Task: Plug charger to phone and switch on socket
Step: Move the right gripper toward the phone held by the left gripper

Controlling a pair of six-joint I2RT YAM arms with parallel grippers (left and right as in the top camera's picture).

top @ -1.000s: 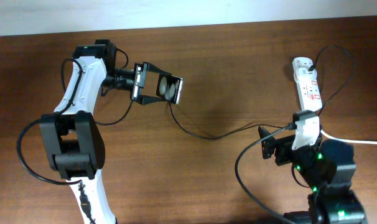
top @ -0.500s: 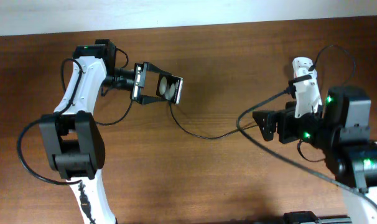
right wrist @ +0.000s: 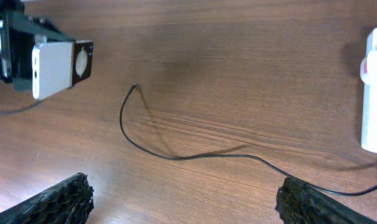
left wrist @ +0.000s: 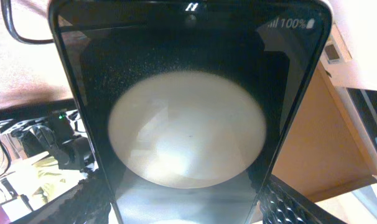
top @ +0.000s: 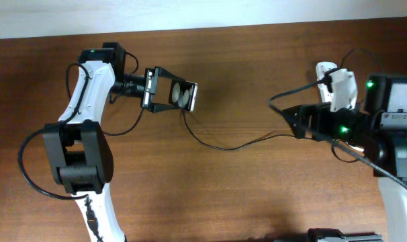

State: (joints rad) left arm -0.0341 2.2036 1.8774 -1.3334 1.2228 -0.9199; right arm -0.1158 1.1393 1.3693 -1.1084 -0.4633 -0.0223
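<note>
Overhead: at upper left the left hand (top: 171, 96) pinches the phone (top: 188, 96). The charger (top: 223, 148) trails across the counter (top: 257, 54) toward the socket (top: 326, 69) at right.

Left wrist: the phone's dark face fills the frame, gripped at both lower edges.

Right wrist: the right hand (right wrist: 185, 199) is spread wide and empty. The charger's tip lies loose near the phone, not touching it.

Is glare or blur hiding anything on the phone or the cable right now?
Left wrist: the phone fills the frame, with a big pale round shape displayed on its screen. Right wrist: sharp, the charger cable clearly visible. Overhead: even light, no glare.
</note>
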